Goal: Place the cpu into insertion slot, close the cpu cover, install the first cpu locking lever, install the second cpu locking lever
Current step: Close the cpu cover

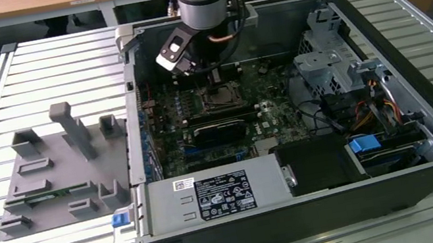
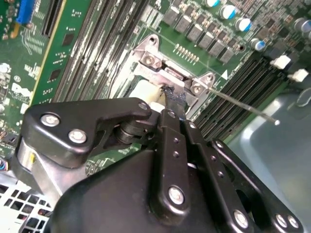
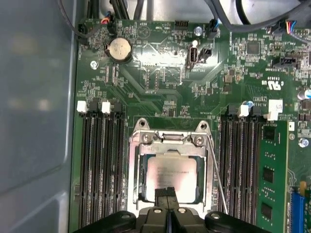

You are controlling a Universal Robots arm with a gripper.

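Your pincer [image 3: 166, 193] is clenched on nothing, its tips down at the edge of the cpu cover [image 3: 142, 170], probably to press it flat. The first wrist view shows the cpu [image 3: 172, 177] seated in the insertion slot [image 3: 132, 194]. The second wrist view shows a locking lever [image 2: 243, 105] sticking out unlatched.

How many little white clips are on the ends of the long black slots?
4. In the first wrist view, two white clips sit together on one side of the cpu, two on the other. The gripper may hide more.
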